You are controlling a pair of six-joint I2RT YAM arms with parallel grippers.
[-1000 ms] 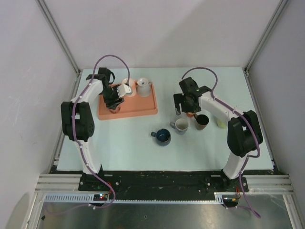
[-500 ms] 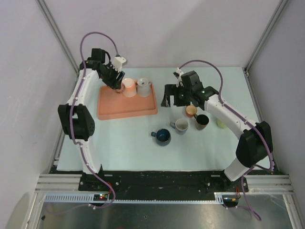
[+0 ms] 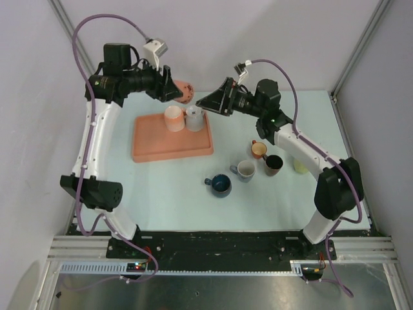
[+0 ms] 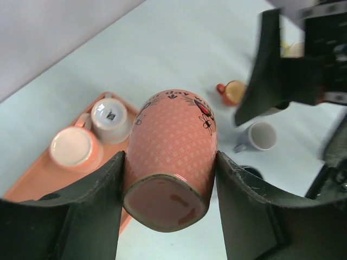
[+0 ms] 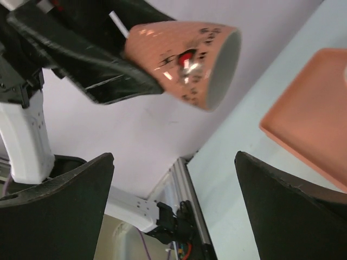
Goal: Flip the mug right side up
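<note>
The left fingers (image 4: pixel 95 211) clamp the pink mug (image 4: pixel 173 143) sideways in the air over the tray's (image 3: pixel 158 150) far edge, mouth toward the right fingers (image 5: pixel 59 197), which are spread wide and empty. These should close squarely on its body before the left releases.

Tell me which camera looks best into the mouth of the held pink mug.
Right wrist view: the pink mug has its open rim and inside facing that camera. The left wrist view shows only its base and patterned side, clamped in the left gripper. The top view shows it small, partly hidden by that gripper.
</note>
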